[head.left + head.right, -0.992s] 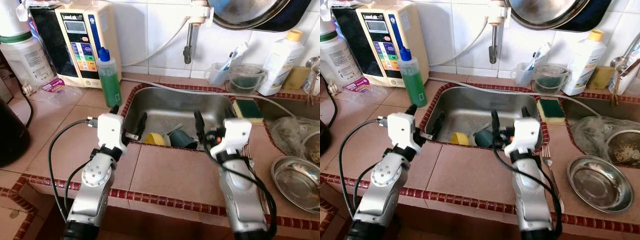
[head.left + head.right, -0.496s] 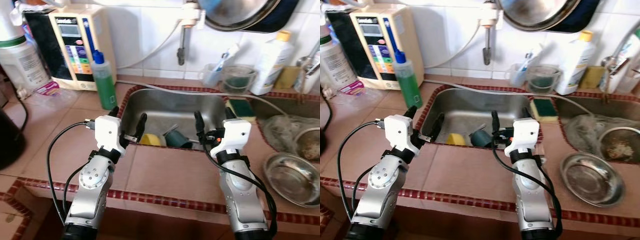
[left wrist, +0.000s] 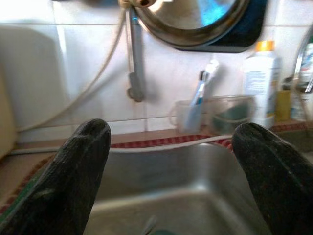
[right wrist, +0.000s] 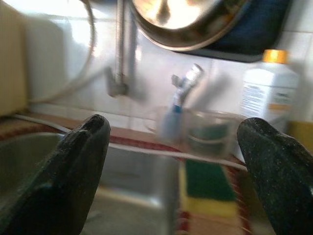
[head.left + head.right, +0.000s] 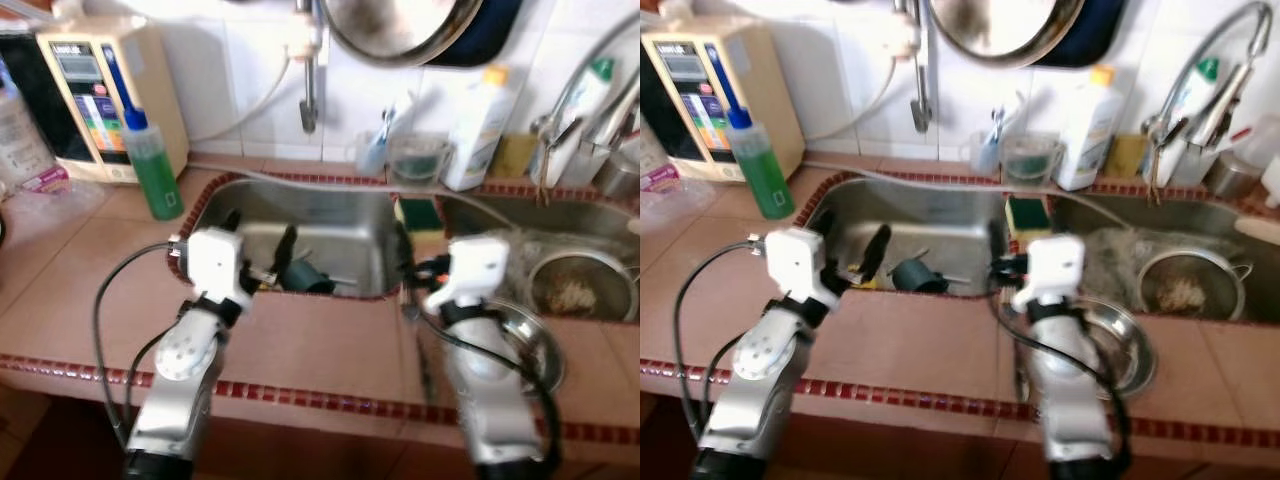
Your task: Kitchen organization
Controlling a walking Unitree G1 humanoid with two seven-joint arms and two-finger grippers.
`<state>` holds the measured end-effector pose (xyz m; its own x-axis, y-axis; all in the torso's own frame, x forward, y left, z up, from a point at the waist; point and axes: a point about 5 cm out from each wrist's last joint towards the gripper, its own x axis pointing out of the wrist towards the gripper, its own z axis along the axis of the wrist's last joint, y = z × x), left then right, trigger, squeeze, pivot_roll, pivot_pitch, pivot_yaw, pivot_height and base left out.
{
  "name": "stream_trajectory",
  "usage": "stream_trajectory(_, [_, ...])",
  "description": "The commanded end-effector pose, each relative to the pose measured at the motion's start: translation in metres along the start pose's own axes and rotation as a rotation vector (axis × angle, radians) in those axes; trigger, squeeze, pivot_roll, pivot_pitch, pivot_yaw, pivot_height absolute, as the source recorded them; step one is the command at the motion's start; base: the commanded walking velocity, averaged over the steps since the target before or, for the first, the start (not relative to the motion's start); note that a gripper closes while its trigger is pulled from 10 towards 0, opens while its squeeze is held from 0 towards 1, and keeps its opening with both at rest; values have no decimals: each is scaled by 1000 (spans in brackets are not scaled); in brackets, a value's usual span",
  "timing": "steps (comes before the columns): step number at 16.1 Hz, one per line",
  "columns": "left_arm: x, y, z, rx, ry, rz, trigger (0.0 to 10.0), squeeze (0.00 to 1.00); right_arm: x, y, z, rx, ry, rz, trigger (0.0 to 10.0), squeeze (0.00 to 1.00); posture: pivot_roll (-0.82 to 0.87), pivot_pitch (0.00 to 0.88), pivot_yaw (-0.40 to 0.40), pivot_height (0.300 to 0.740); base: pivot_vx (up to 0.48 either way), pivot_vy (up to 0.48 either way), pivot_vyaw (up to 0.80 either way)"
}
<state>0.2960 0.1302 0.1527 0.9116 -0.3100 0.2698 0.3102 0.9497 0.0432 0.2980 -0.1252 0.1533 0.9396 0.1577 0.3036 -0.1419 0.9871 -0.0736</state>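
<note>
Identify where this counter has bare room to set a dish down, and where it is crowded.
Bare tiles: the counter between the green bottle and the front edge, and the strip before the sink. Crowded: the back ledge and the steel bowl area.

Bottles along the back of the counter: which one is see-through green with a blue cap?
The green bottle left of the sink, beside the beige wall appliance. The other, a white bottle with a yellow cap, stands right of the sink's back edge.
</note>
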Motion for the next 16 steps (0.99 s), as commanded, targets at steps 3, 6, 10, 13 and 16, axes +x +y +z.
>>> stream_trajectory(3, [3, -2, 4, -5, -9, -14, 10000, 0, 3, -5, 7, -13, -23, -15, 10000, 0, -170, 0, 44, 740, 0, -480, 0])
stream_trajectory(6, [4, -1, 6, -7, -14, -12, 10000, 0, 4, -4, 8, -18, -25, -10, 10000, 0, -169, 1, 43, 740, 0, -480, 0])
stream_trajectory(10, [4, -2, 7, -9, -18, -8, 10000, 0, 4, -3, 9, -28, -26, 4, 10000, 0, -166, 2, 37, 740, 0, -480, 0])
stream_trajectory(13, [4, -2, 7, -16, -22, -10, 10000, 0, 5, -2, 8, -30, -25, 14, 10000, 0, -165, 2, 33, 740, 0, -320, 0])
stream_trajectory(16, [1, -5, 7, -35, -9, -36, 10000, 0, 2, -2, 6, -23, -11, 25, 10000, 0, -163, 4, 30, 740, 0, 0, 0])
